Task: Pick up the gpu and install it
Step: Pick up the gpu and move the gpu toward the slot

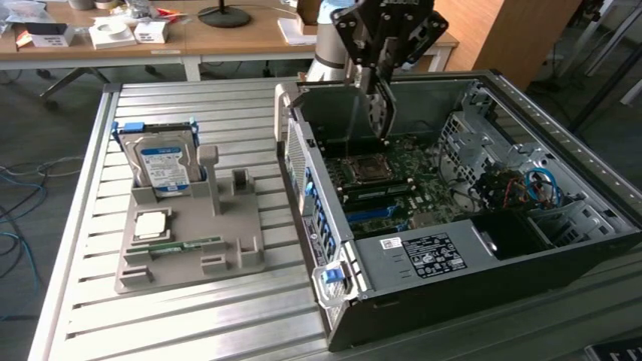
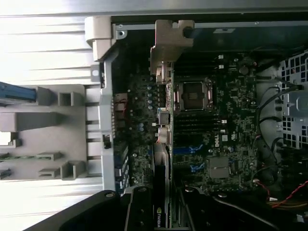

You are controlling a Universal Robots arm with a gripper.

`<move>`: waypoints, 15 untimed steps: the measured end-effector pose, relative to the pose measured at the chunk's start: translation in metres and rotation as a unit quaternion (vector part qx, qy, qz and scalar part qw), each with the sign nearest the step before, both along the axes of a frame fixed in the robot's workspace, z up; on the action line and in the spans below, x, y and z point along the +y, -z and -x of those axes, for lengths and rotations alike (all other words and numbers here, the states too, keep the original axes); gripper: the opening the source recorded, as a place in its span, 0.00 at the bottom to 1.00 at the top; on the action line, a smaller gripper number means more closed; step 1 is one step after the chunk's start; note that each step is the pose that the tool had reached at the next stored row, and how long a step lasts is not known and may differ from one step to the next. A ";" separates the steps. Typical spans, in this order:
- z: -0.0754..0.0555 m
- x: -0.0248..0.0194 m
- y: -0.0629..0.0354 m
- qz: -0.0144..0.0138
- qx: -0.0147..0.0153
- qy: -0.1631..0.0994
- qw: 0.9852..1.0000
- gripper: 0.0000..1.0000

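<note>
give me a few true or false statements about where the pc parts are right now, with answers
1. The end effector holds the gpu on edge inside the computer case, over the motherboard. True.
2. The hard drive lies flat on the table. False: it stands upright in the gray holder.
3. A memory stick lies in that gray holder. True.
4. A side panel covers the computer case. False: its side is open and the motherboard shows.
</note>
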State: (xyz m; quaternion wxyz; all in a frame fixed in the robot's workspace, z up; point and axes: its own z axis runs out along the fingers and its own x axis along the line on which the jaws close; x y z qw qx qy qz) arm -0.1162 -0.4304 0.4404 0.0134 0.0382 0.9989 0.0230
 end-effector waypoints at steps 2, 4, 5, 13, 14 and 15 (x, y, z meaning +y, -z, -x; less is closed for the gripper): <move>-0.009 0.0000 0.0003 0.000 0.000 0.000 1.000 0.26; -0.018 0.0000 0.0004 0.000 0.000 0.000 1.000 0.26; -0.023 0.0000 0.0005 0.000 0.000 0.000 1.000 0.26; -0.060 0.0000 0.0011 0.000 0.000 0.000 1.000 0.26; -0.064 0.0000 0.0012 0.000 0.000 0.000 1.000 0.26; -0.069 0.0000 0.0013 0.000 0.000 0.000 1.000 0.26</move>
